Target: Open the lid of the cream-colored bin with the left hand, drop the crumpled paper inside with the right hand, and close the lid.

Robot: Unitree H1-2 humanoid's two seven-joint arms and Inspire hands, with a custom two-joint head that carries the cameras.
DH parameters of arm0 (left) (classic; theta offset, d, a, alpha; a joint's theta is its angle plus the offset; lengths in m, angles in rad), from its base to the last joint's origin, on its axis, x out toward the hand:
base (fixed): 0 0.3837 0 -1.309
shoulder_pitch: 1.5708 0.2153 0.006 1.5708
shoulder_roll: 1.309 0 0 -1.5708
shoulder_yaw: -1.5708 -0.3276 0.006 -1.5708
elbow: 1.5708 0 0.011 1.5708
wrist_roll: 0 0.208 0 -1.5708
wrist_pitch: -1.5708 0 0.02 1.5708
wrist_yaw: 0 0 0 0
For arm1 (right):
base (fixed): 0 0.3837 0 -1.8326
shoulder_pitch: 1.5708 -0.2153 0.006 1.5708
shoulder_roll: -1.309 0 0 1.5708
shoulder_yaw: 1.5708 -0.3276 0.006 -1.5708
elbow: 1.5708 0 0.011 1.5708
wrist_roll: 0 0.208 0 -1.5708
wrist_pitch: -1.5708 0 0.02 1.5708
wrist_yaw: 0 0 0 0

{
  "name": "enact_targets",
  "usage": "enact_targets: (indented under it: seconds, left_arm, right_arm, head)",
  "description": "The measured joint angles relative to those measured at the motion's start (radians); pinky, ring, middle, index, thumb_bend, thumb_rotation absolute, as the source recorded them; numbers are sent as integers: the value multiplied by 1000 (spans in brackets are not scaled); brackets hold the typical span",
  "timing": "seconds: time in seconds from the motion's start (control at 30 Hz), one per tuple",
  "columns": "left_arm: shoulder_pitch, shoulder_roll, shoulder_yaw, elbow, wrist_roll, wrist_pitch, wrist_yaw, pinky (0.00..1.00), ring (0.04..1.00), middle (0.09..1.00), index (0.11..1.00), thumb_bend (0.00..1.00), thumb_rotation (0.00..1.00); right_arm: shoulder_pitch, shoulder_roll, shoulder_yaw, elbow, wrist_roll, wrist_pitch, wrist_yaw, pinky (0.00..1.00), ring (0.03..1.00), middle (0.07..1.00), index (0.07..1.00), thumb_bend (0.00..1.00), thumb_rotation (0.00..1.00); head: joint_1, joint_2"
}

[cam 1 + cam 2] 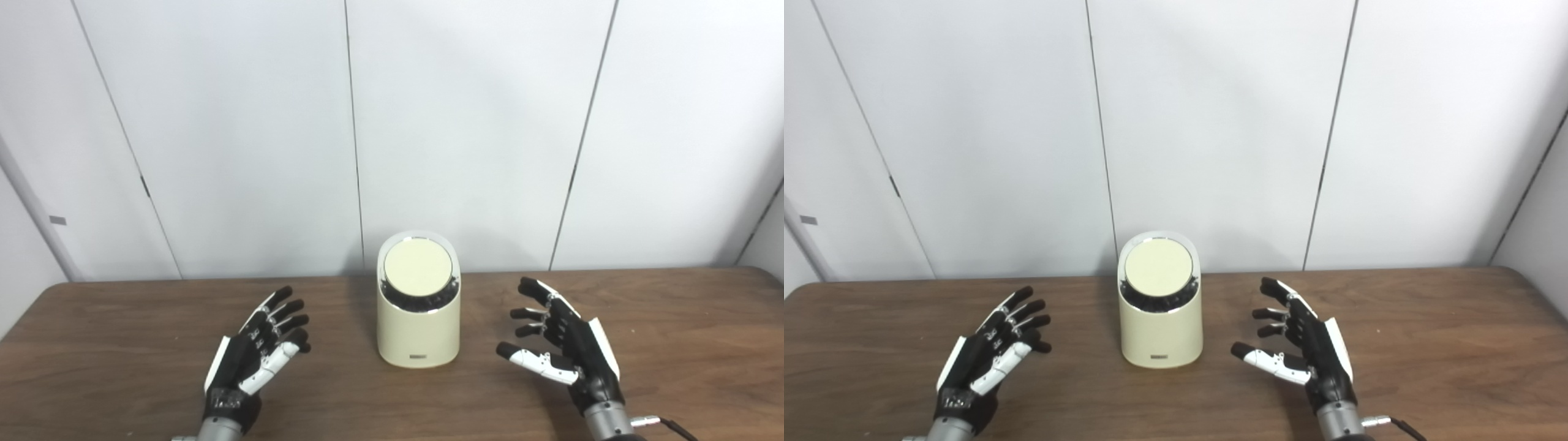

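The cream-colored bin (418, 331) stands upright near the middle of the wooden table (122, 343), close to its back edge. Its round slanted lid (418, 267) lies shut, ringed by a dark chrome-edged collar. My left hand (260, 352) rests low over the table to the bin's left, fingers spread and empty. To the bin's right my right hand (560, 346) is likewise open, thumb pointing toward the bin and holding nothing. Neither hand touches the bin. No crumpled paper shows in either view.
White wall panels (465, 122) rise just behind the table's back edge. A black cable (674, 424) runs from my right wrist at the bottom edge.
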Motion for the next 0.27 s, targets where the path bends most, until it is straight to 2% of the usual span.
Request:
enact_targets:
  seconds: [0.27]
  left_arm:
    - [0,0,0,0,0,-2,-1,626,811,844,890,758,325]
  right_arm:
    - [2,0,-1,-1,4,-7,-3,551,707,837,834,803,246]
  head:
    - [0,-9]
